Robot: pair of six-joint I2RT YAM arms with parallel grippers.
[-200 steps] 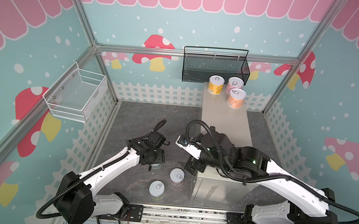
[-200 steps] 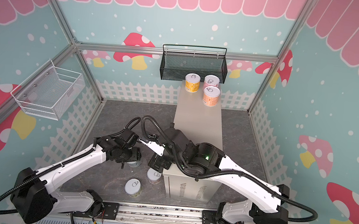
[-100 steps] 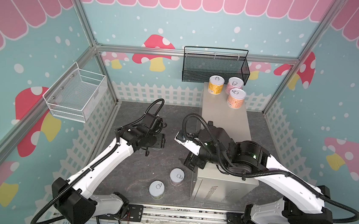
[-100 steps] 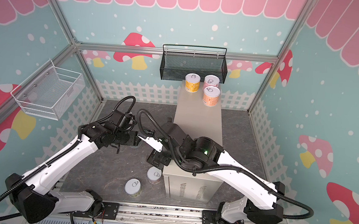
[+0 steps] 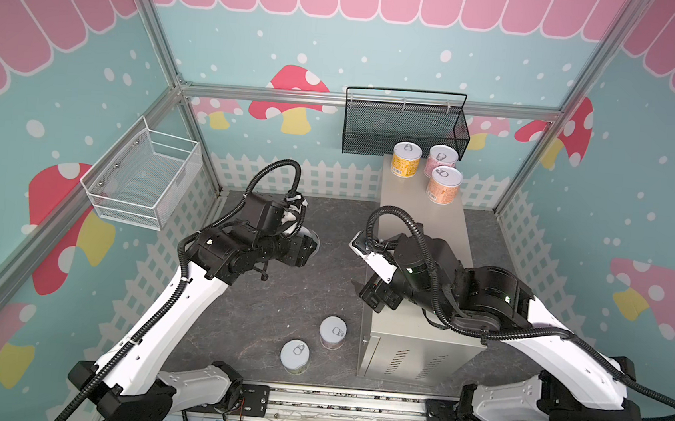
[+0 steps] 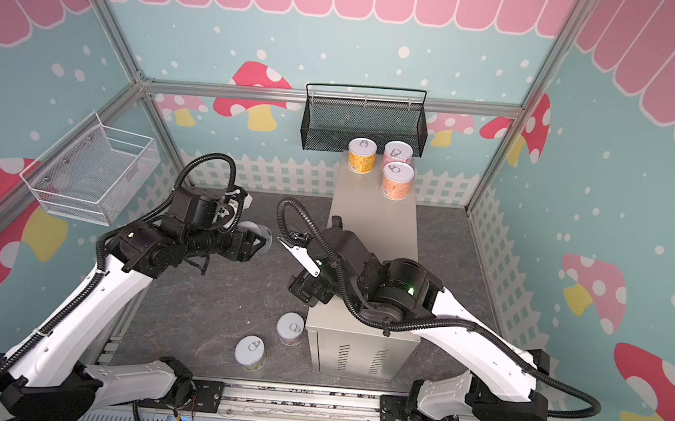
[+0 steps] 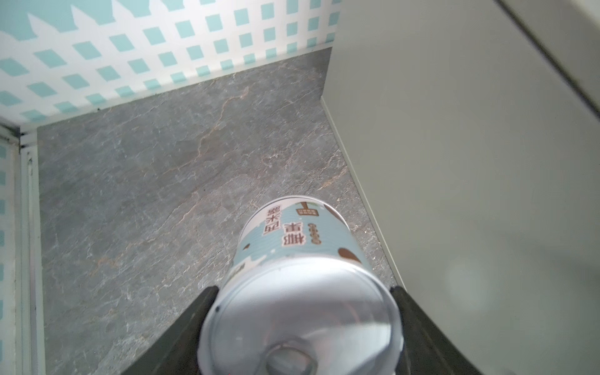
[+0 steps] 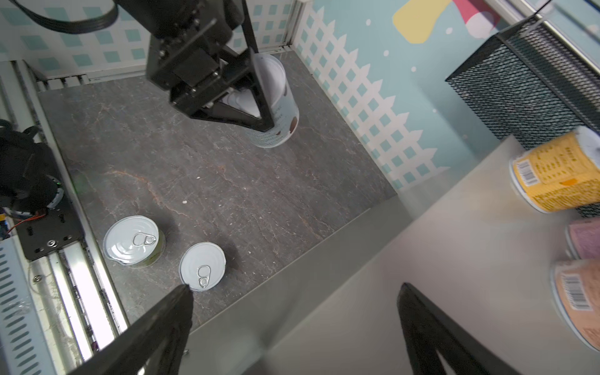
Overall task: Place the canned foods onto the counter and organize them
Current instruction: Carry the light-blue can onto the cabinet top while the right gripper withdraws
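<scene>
Left claw (image 7: 303,292): clamped on the light blue can (image 7: 292,240), which was tilted and off the floor.
Right claw (image 8: 293,292): jaws wide, empty, over the 9 o'clock edge of the counter (image 5: 422,219).
Held can position: in a top view, at 9 o'clock of the counter, apart from it.
Done: yellow can (image 5: 406,159), pink can (image 5: 442,160) and orange can (image 5: 444,185) stood upright at the counter's 12 o'clock end.
Left: green can (image 5: 294,355) and one pale can (image 5: 332,332) on the floor, at 6 o'clock of the held can.
Progress, judged: about half; three placed, one in transit.
</scene>
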